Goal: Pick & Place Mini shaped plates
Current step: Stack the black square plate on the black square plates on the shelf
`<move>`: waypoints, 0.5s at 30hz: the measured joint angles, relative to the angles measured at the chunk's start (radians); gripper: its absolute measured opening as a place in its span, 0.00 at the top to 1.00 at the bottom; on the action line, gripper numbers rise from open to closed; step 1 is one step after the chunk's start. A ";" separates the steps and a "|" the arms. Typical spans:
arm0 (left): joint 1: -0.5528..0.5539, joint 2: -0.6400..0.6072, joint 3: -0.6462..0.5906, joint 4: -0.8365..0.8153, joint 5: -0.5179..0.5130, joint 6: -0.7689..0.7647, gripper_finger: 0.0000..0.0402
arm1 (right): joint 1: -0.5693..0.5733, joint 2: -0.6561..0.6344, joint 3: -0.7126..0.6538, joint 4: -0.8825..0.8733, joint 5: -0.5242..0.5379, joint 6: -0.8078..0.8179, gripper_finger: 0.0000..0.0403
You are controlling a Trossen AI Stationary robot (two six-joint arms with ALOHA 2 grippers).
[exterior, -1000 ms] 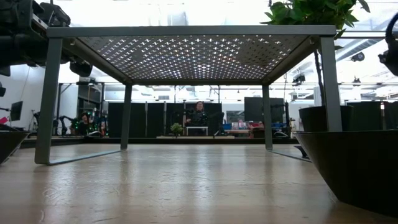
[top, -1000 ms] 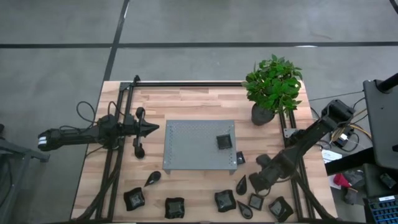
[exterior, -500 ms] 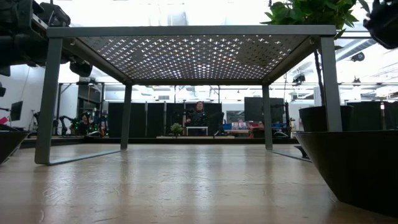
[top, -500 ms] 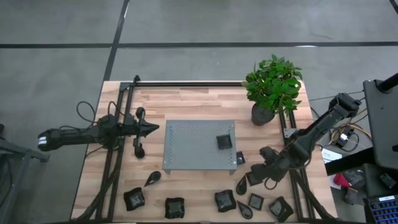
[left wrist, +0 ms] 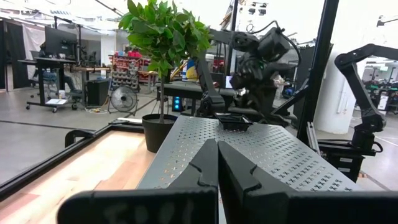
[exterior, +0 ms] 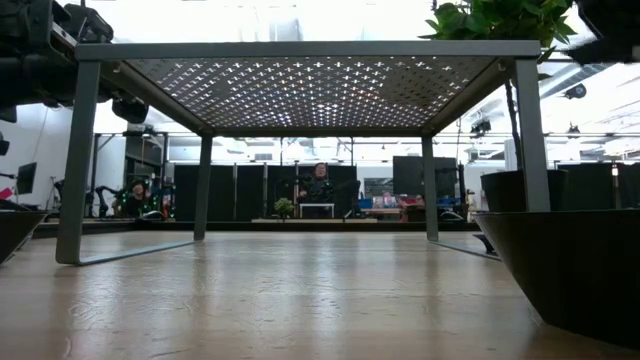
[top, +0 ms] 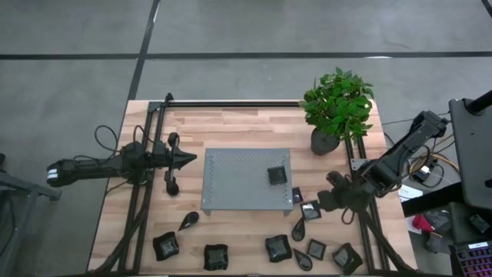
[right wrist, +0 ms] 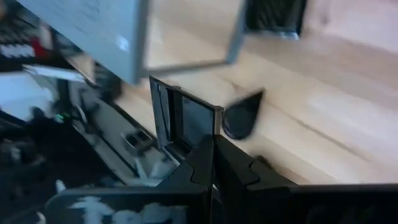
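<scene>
Two dark jointed arms, black cables trailing; matte black fingers (left wrist: 208, 168), stepped inner edges

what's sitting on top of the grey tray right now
One mini plate, a dark square dish, rests near the grey tray's right edge. The rest of its top is bare. Whatever lies beneath the tray is hidden from above.

tray (top: 238, 181): light grey, with a regular pattern of small perforations
mini shaped plates (top: 277, 248): glossy dark grey-black, including the one on the tray (top: 277, 175)
table (top: 246, 123): pale wood in lengthwise strips
plant (top: 338, 100): bright green leaves, dark pot beside the tray
arms (top: 92, 167): black
</scene>
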 joint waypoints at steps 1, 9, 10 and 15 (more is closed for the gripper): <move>0.000 0.000 0.000 0.000 0.000 0.000 1.00 | 0.000 -0.011 0.000 0.000 0.026 -0.004 0.98; 0.000 0.000 0.000 0.000 0.000 0.000 1.00 | -0.041 -0.083 0.000 0.003 0.203 -0.053 0.98; 0.000 0.000 0.000 0.000 0.000 0.000 1.00 | -0.056 -0.085 0.000 0.007 0.219 -0.080 0.98; 0.000 0.000 0.000 0.000 0.000 0.000 1.00 | -0.158 -0.089 0.000 0.072 0.207 -0.230 0.98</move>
